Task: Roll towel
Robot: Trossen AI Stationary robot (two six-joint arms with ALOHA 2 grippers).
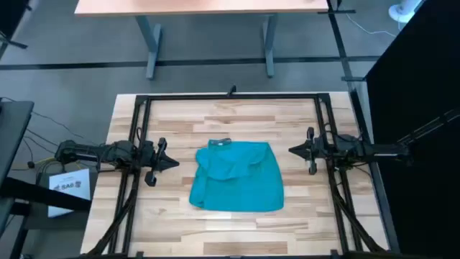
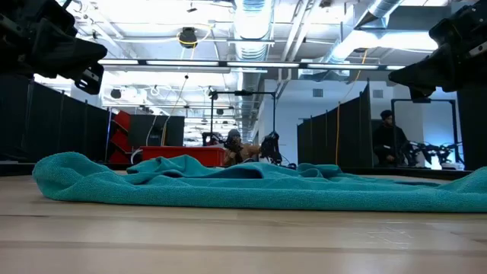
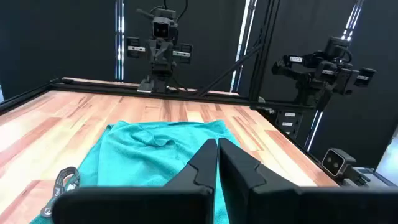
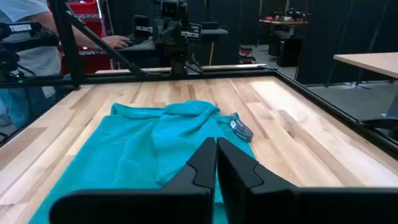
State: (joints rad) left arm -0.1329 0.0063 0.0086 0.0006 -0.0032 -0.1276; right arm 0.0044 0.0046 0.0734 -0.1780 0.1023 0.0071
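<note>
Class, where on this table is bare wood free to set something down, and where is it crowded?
Bare wood lies between the towel and the table's far rail, and along the near edge below the towel. The centre is taken by the towel. Either side is tight: the left hand and right hand, both shut, flank it.
</note>
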